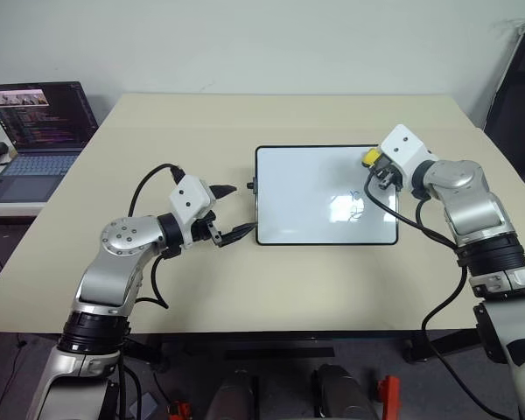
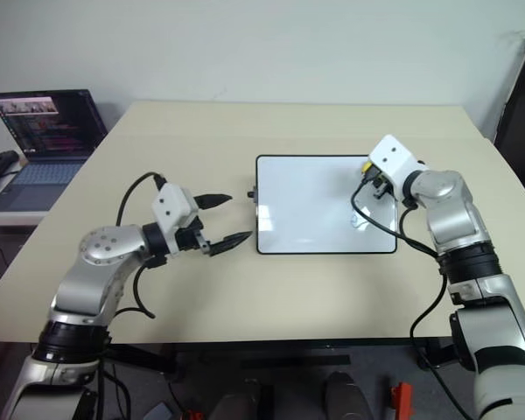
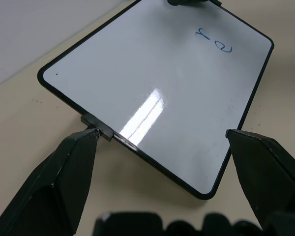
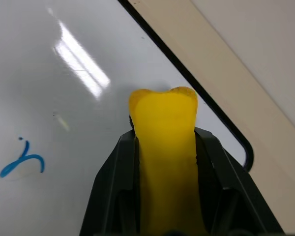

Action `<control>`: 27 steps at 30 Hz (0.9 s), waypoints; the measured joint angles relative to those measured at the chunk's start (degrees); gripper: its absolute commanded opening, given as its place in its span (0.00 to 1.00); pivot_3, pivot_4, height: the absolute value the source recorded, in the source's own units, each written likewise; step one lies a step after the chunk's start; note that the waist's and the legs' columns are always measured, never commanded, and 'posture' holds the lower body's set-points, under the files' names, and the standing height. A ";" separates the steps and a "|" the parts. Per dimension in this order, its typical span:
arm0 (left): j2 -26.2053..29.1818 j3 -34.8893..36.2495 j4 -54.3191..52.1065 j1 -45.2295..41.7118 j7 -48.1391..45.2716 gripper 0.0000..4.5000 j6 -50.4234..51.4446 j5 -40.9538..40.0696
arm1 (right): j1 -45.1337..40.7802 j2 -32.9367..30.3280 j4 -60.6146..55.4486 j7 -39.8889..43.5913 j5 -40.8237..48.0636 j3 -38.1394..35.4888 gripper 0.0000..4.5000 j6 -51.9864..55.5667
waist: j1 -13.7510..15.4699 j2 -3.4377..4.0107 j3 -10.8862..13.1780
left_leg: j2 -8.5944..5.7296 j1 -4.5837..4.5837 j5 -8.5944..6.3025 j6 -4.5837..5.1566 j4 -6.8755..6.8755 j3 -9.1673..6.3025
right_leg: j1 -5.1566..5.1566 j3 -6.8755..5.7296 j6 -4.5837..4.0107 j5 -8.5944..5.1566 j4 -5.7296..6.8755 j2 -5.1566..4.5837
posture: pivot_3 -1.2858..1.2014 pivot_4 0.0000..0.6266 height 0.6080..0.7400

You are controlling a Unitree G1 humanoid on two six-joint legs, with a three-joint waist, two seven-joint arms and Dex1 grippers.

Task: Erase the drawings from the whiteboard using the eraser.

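- Beige table under the whiteboard.
- My right gripper clamps the eraser, poised above the board's far right corner, beside the drawings.
- My left gripper gapes beside the whiteboard's edge, ready to steady it.

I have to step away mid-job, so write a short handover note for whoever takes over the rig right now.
Right gripper: shut on the yellow eraser, held over the far right corner of the whiteboard.
Left gripper: open, empty, at the board's left edge, one finger beside the small black knob.
Whiteboard: flat on the table.
Done: eraser picked up and brought to the board.
Left: blue marks near the board's right side have yet to be wiped.
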 measured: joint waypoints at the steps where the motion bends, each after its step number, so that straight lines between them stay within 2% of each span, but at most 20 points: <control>1: -0.06 0.00 0.14 -0.02 0.00 1.00 -0.02 0.04 | 0.09 -0.03 -0.08 0.10 -0.05 0.01 0.24 -0.03 | 0.00 0.00 0.00 | 0.00 0.00 0.00 0.00 0.00 0.00 | 0.00 0.00 0.00 0.00 0.00 0.00 | 0.52 0.24 1.00; 11: -0.75 -1.02 0.60 -0.59 -0.03 1.00 -0.28 0.29 | 8.45 -2.65 -11.78 9.83 0.22 2.17 0.24 2.49 | -0.26 -0.01 0.00 | 0.02 0.02 0.00 -0.01 -0.04 -0.01 | 0.00 0.01 0.21 -0.12 -0.03 0.00 | 0.52 0.24 1.00; 15: -0.74 -1.01 0.63 -0.60 -0.04 1.00 -0.51 0.23 | 8.80 -2.78 -12.40 10.37 1.06 1.25 0.24 3.77 | -0.10 -0.03 0.01 | 0.05 0.00 0.00 0.00 -0.03 -0.05 | 0.00 -0.01 0.21 -0.12 -0.03 -0.02 | 0.52 0.24 1.00; 18: -0.65 -0.87 0.64 -0.63 -0.19 1.00 -0.58 -0.01 | 8.84 -2.69 -12.52 11.15 4.26 -1.64 0.24 4.73 | 0.06 -0.01 0.14 | 0.03 -0.14 0.00 0.00 -0.04 -0.06 | -0.09 -0.01 0.20 -0.11 -0.06 -0.06 | 0.52 0.24 1.00; 21: 0.15 0.53 0.47 -0.87 -1.58 1.00 0.79 -2.57 | 9.47 -3.48 -17.67 13.77 9.53 -5.86 0.24 7.20 | 0.06 0.03 0.19 | 0.03 -0.82 0.00 -0.01 -0.10 -0.19 | -0.75 -0.08 -0.06 0.04 0.00 -0.06 | 0.52 0.24 1.00; 24: 1.99 3.25 -0.82 -0.91 -2.92 1.00 3.29 -5.97 | 12.67 -7.10 -25.06 16.38 14.35 -10.31 0.24 9.90 | 0.42 0.03 0.19 | 0.01 -1.12 -0.05 -0.08 -0.21 -0.36 | -1.06 -0.17 -0.04 -0.08 -0.04 -0.12 | 0.52 0.24 1.00; 27: 4.90 5.90 -2.63 -0.50 -4.07 1.00 5.37 -8.61 | 21.22 -13.77 -32.59 20.82 18.49 -15.19 0.24 11.13 | 1.20 0.03 0.19 | -0.02 -1.18 -0.18 -0.19 -0.43 -0.32 | -1.11 -0.17 0.01 -0.27 -0.25 -0.18 | 0.52 0.24 1.00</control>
